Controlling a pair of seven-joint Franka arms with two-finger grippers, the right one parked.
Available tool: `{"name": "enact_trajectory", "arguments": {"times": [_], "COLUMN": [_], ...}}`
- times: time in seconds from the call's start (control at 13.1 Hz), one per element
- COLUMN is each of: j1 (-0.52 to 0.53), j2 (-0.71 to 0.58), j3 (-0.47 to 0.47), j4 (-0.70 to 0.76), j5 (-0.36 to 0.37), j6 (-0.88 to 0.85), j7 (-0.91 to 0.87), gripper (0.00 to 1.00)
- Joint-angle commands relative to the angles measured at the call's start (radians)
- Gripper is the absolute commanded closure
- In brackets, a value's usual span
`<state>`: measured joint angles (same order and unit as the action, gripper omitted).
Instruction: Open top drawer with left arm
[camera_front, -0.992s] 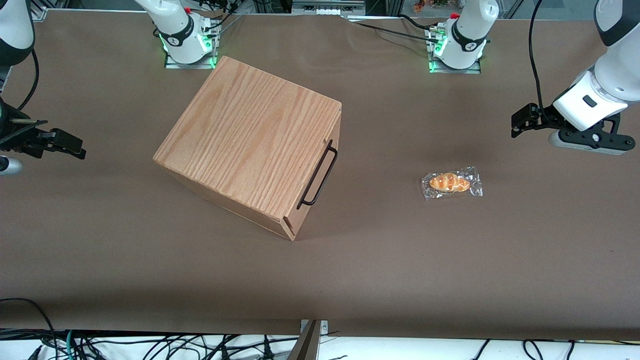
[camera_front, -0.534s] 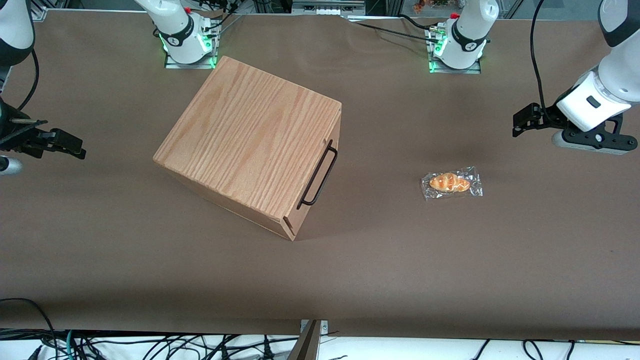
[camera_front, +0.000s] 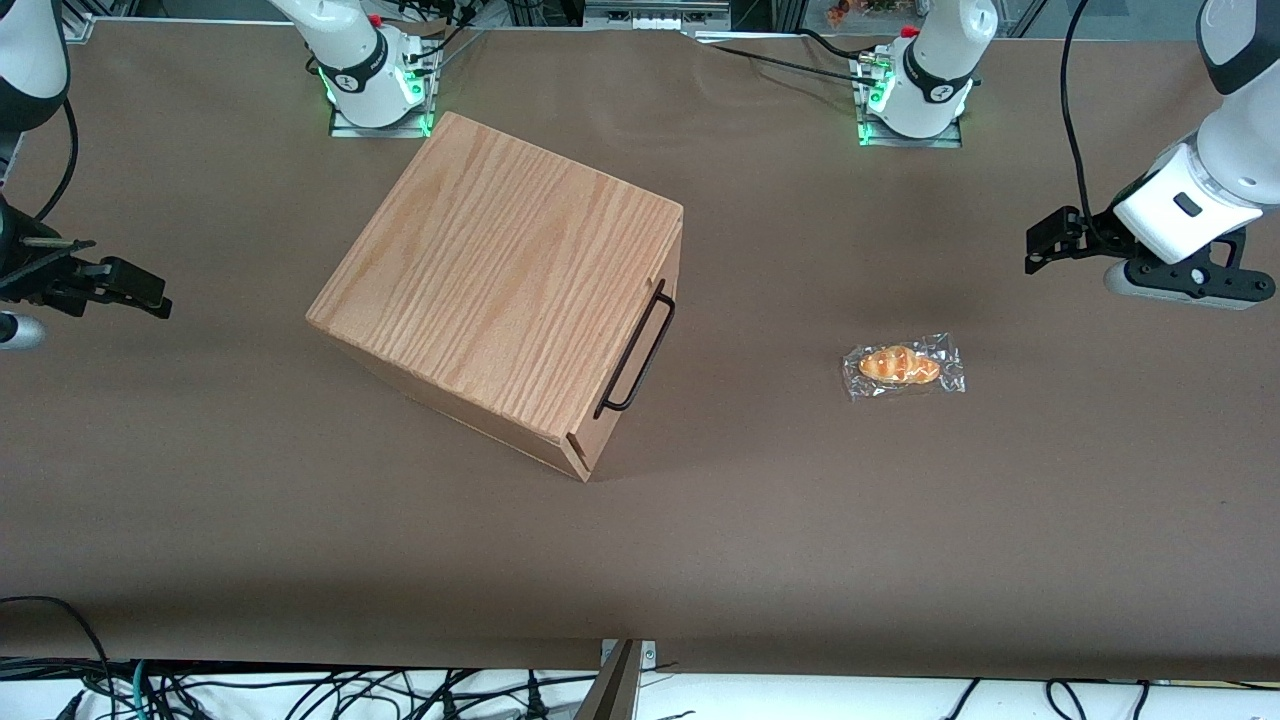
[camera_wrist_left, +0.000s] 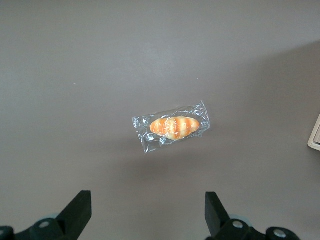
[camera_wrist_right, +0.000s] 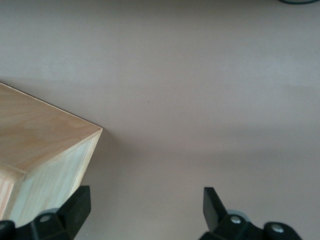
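The top drawer (camera_front: 668, 262) is shut in the oak-grain box (camera_front: 500, 280), and only a thin strip of its front shows. Its long black wire handle (camera_front: 637, 352) faces the working arm's end of the table. The left arm (camera_front: 1185, 205) hangs above that end, well away from the box. Its black gripper (camera_front: 1040, 245) is open and empty, high above the brown table. In the left wrist view the gripper (camera_wrist_left: 147, 199) has its two fingers wide apart with nothing between them. A corner of the box (camera_wrist_left: 315, 137) shows at that view's edge.
A wrapped bread roll (camera_front: 903, 366) lies on the table between the box and the left gripper; it also shows in the left wrist view (camera_wrist_left: 172, 127). Two arm bases (camera_front: 915, 90) stand along the table edge farthest from the front camera.
The left arm's wrist has barely moved. The drawer and the bread roll have not moved.
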<state>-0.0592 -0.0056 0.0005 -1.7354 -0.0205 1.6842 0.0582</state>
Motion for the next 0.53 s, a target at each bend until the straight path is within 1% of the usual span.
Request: {"name": "enact_trajectory", "arguments": {"times": [0.0, 0.46], "j1": [0.007, 0.002], "j2": [-0.007, -0.005], "j3": [-0.004, -0.008], "j4": [-0.004, -0.004], "j5": [-0.023, -0.024], "j6": [-0.009, -0.04], "j7": [-0.005, 0.005], "gripper": [0.0, 0.0]}}
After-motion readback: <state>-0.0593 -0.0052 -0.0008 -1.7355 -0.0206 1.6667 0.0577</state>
